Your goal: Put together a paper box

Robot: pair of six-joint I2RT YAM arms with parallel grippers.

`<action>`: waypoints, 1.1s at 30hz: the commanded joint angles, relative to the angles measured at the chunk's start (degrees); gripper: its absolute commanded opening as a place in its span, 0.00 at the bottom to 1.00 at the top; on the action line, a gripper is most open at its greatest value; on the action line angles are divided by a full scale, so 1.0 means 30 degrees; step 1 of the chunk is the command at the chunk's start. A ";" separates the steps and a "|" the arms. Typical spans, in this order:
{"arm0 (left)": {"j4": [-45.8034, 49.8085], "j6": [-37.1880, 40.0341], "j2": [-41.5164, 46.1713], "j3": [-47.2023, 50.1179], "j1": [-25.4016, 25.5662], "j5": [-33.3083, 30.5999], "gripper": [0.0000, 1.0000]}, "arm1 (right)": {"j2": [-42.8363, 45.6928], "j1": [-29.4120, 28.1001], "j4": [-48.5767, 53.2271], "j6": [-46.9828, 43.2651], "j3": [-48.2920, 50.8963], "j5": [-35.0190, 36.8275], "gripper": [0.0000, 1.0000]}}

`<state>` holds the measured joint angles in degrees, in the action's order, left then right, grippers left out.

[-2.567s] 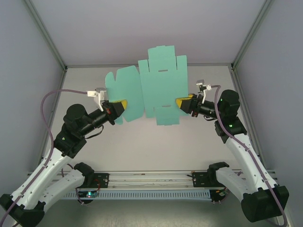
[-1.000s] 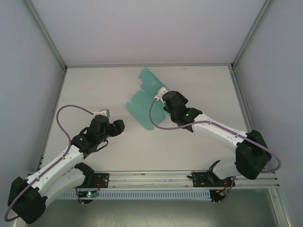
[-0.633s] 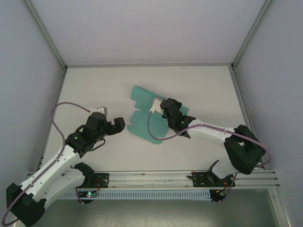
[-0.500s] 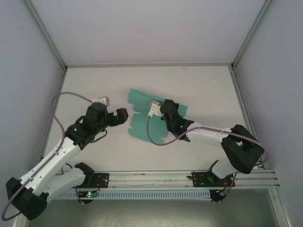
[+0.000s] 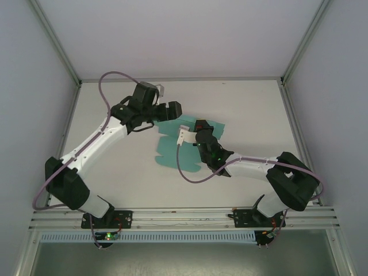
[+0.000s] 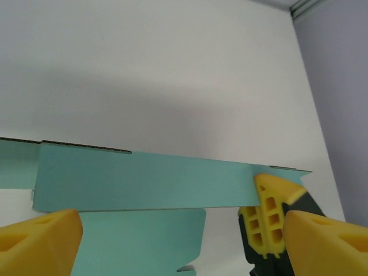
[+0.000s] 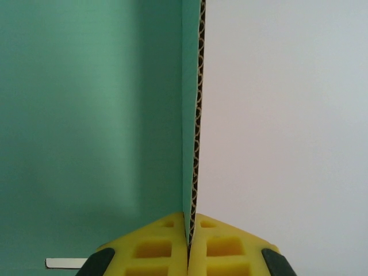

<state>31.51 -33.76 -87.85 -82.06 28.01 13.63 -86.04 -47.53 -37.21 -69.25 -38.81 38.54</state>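
Right jaws clamp a raised flap of the teal box (image 5: pixel 169 154) lying mid-counter (image 5: pixel 259 109), while left jaws hang wide apart near the upright panel, which likely needs a square, even push along its fold line.

Bright, even light; soft shadow beyond the paper box (image 6: pixel 144 184); blurry left claw (image 6: pixel 184 244).

The left arm stretches far forward from its base, with the wrist turned to the right. Its black, yellow-padded left pincer (image 5: pixel 174 109) is spread wide, with nothing between the pads. The right arm lies low, folded at the elbow and reaching leftward. The right pincer (image 7: pixel 188 244) has its yellow pads pinched together on an edge of the teal-green card paper box (image 7: pixel 86 115).
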 commanded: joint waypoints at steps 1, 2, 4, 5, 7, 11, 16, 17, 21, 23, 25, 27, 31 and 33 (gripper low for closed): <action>0.1525 0.0943 -0.0569 -0.1292 -0.0240 0.0827 0.88 | 0.0496 -0.0274 -0.0566 0.0045 0.0316 0.0343 0.00; 0.1771 0.1125 -0.0781 -0.1491 -0.0242 0.0739 0.88 | 0.0533 -0.0281 -0.0575 0.0035 0.0343 0.0310 0.00; 0.2164 0.1245 -0.1097 -0.1736 -0.0241 0.0425 0.87 | 0.0626 -0.0289 -0.0837 0.0180 0.0424 0.0319 0.00; 0.2335 0.1407 -0.1200 -0.1790 -0.0244 0.0369 0.86 | 0.0697 -0.0275 -0.0701 0.0085 0.0476 0.0150 0.00; 0.2762 0.1592 -0.1355 -0.1933 -0.0249 -0.0088 0.86 | 0.0691 -0.0280 -0.0644 0.0273 0.0460 0.0070 0.00; 0.3415 0.2069 -0.1663 -0.2237 -0.0258 -0.0247 0.83 | 0.0707 -0.0300 -0.1299 0.0031 0.0627 0.0034 0.00; 0.3478 0.2573 -0.1070 -0.3282 -0.0439 -0.2228 0.84 | 0.0348 -0.0302 -0.0527 -0.0064 0.0429 0.0346 0.00; 0.3670 0.2584 -0.1130 -0.3631 -0.0583 -0.1986 0.84 | 0.0177 -0.0311 -0.0835 -0.0225 0.0473 0.0429 0.00; 0.4140 0.2416 -0.1993 -0.4495 -0.0970 -0.1384 0.84 | -0.0212 -0.0304 -0.1007 -0.0327 0.0418 0.0483 0.00; 0.4411 0.2341 -0.2745 -0.4872 -0.1004 -0.0793 0.82 | -0.0247 -0.0305 -0.1129 -0.0324 0.0428 0.0482 0.00; 0.4974 0.2398 -0.3538 -0.5322 -0.0987 -0.0333 0.81 | -0.0226 -0.0306 -0.1159 -0.0224 0.0358 0.0620 0.00; 0.4905 0.2188 -0.3907 -0.5158 -0.1005 -0.0017 0.80 | -0.0178 -0.0315 -0.1230 -0.0114 0.0329 0.0687 0.00; 0.3678 0.1550 -0.4147 -0.4107 -0.1016 0.2109 0.78 | -0.0024 -0.0305 -0.1270 0.0196 0.0294 0.0574 0.00; 0.3246 0.1201 -0.4074 -0.3633 -0.1012 0.3024 0.77 | 0.0015 -0.0272 -0.1254 0.0322 0.0252 0.0597 0.00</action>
<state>42.22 -28.49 -100.90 -94.32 25.36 16.40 -86.37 -47.90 -39.16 -69.41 -37.76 39.27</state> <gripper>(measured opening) 0.772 0.047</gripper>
